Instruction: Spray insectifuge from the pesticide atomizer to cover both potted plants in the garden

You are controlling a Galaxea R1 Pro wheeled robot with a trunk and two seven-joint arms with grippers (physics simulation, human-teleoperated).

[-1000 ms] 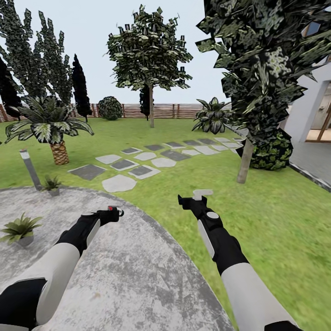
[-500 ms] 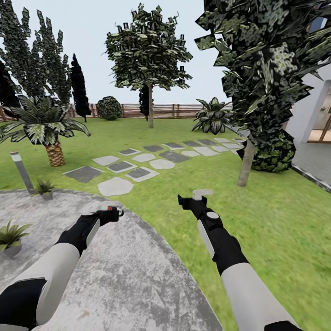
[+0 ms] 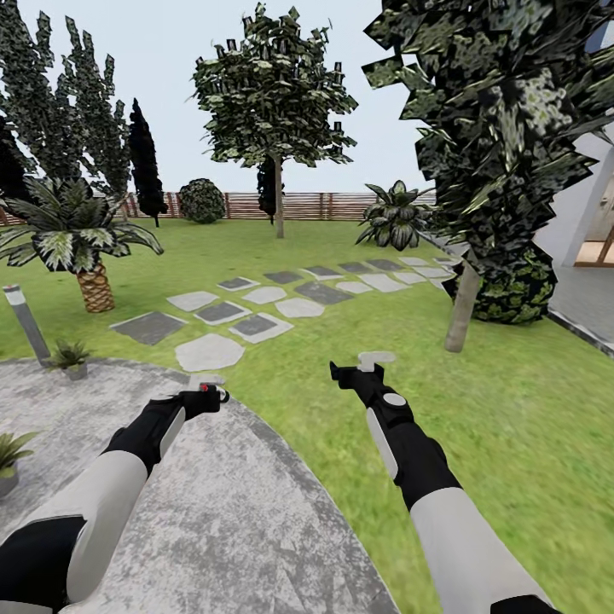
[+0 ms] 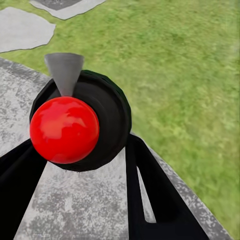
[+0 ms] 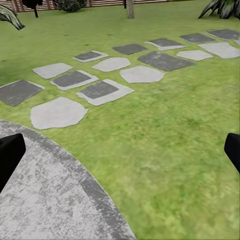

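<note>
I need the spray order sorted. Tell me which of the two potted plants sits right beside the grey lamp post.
The farther potted plant, at the patio's back edge, beside the lamp post. The other potted plant sits nearer the robot, cut off by the head view's left edge.

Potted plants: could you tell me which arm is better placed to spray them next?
Left. Both potted plants stand on the left claw's side, and it seems to hold the red-topped atomizer; the right claw is open.
</note>
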